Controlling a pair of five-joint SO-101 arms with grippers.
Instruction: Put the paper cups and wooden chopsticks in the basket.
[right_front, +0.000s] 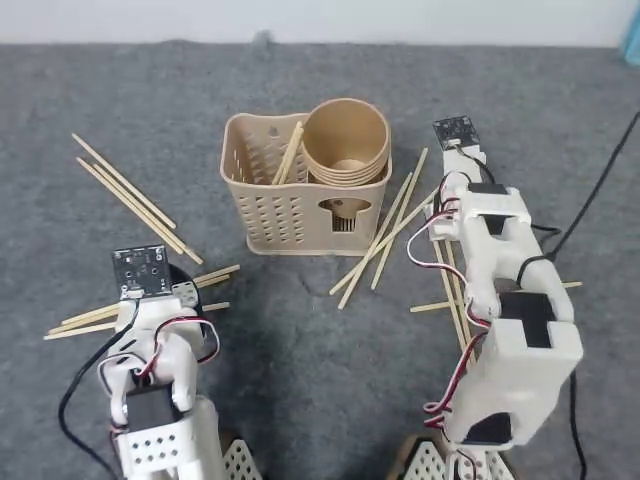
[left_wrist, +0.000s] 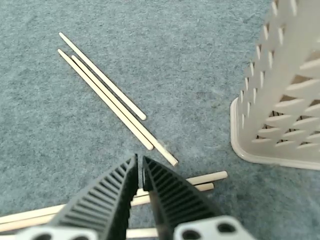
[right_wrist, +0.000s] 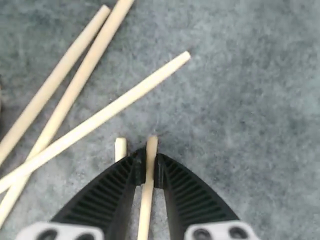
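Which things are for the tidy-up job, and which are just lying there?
For the job: basket, paper cups stacked inside it, loose chopsticks on the carpet, one chopstick pinched in the right hand.
Just lying about: black cable, the carpet.

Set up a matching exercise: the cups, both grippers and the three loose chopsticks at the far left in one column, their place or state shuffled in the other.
1. paper cups
2. left gripper
3. right gripper
4. three chopsticks

A. shut on a chopstick
B. lying on the carpet, outside the basket
C. stacked inside the basket
D. shut, holding nothing

Pairs: 1-C; 2-D; 3-A; 4-B
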